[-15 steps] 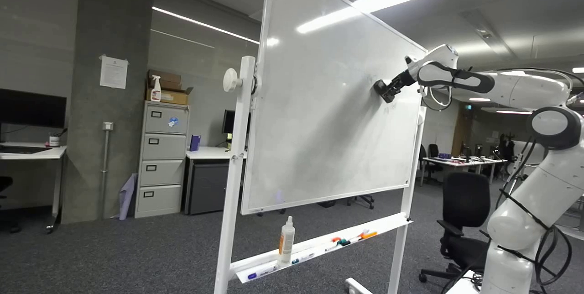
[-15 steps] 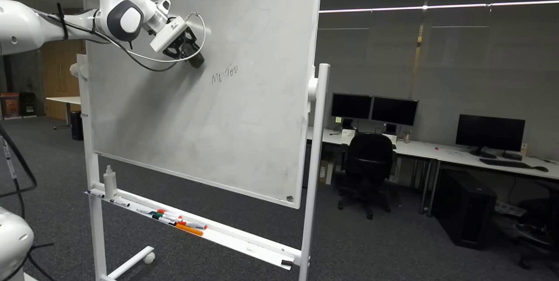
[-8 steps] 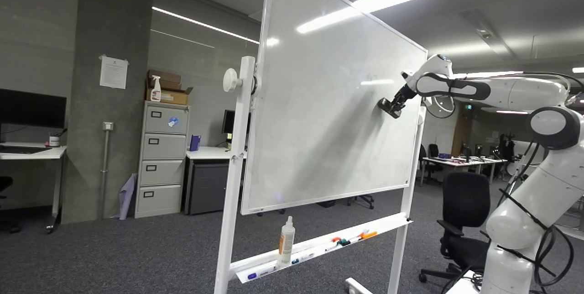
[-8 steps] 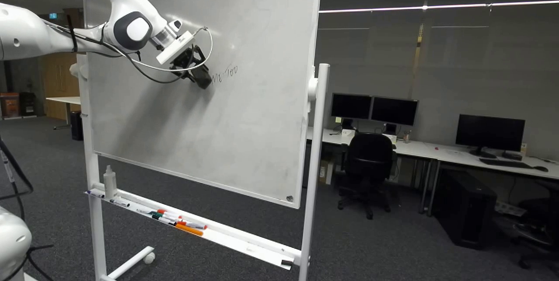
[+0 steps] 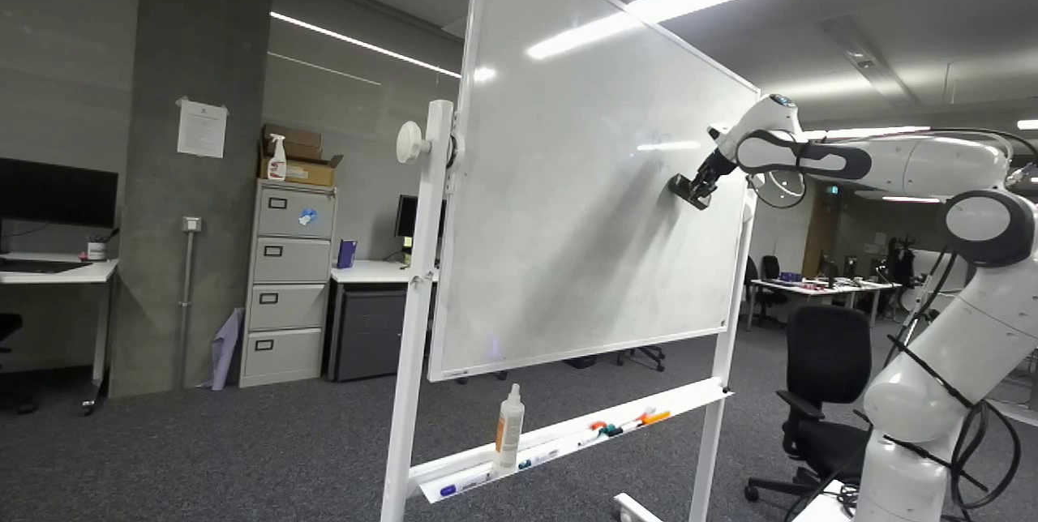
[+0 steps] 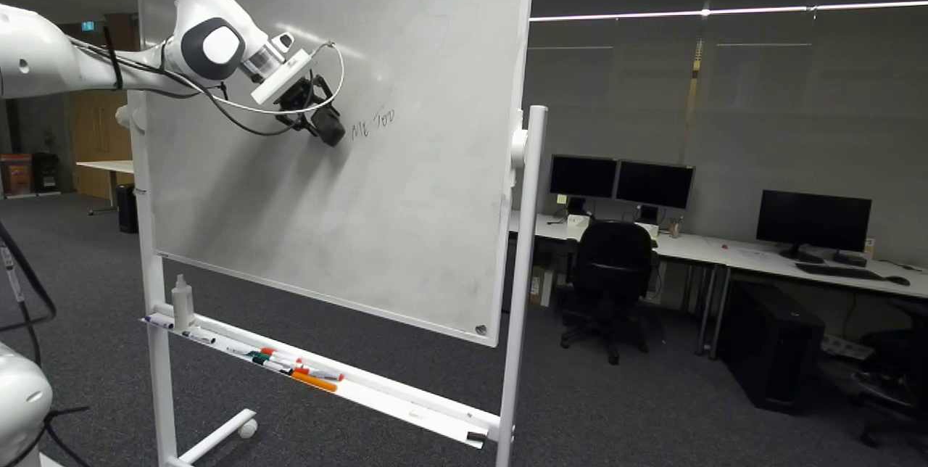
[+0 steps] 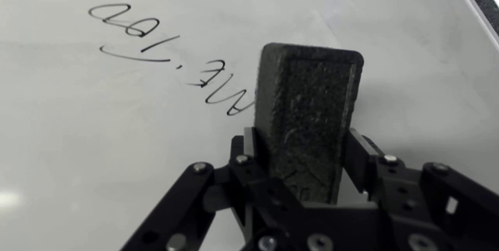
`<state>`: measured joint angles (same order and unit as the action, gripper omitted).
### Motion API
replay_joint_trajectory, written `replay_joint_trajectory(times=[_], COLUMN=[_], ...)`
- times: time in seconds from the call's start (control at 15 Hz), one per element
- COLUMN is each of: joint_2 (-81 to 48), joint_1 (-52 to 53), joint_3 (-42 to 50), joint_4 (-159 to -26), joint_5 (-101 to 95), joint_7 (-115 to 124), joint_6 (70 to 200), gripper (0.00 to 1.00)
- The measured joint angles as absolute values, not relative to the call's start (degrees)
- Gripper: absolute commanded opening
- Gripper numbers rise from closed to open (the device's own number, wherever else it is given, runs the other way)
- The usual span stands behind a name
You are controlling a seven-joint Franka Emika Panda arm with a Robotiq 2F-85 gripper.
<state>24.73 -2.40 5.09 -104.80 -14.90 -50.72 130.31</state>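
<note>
My gripper [image 7: 302, 146] is shut on a dark, block-shaped eraser [image 7: 312, 99], with a finger pad [image 7: 356, 157] against each long side. The eraser juts out past the fingertips toward the whiteboard [image 6: 406, 220]. In an exterior view the same eraser [image 6: 328, 126] hangs just left of handwriting reading "ME TOO" [image 6: 373, 124]. Its face is close to the board; whether it touches cannot be told. From the wrist, the black writing [image 7: 212, 73] appears turned around, and the eraser's edge meets the end of the "M". A broad shadow falls on the board below the gripper.
Below the board runs a white tray [image 6: 406, 409] holding several markers, an orange marker [image 6: 314, 380] among them, and a spray bottle [image 5: 509, 429]. White posts [image 6: 522, 286] frame the board on both sides. A black office chair [image 5: 827, 360] stands behind the arm.
The gripper and eraser have come down the board, reached the edge of the "ME" about half a second ago, then drawn back slightly from the writing. The grip has stayed the same.
</note>
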Motion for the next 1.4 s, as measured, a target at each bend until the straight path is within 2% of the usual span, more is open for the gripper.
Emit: replay_joint_trajectory(times=[0.73, 1.0, 1.4], joint_2=[23.7, 23.1, 23.0], joint_1=[-2.1, -2.2, -2.9], joint_3=[-2.3, -1.5, 4.3], joint_4=[-96.9, -96.9, -99.9], joint_5=[-19.5, -20.5, -21.0], joint_7=[-40.7, -40.6, -40.8], joint_6=[130.2, 130.2, 130.2], gripper=[0.34, 0.34, 0.34])
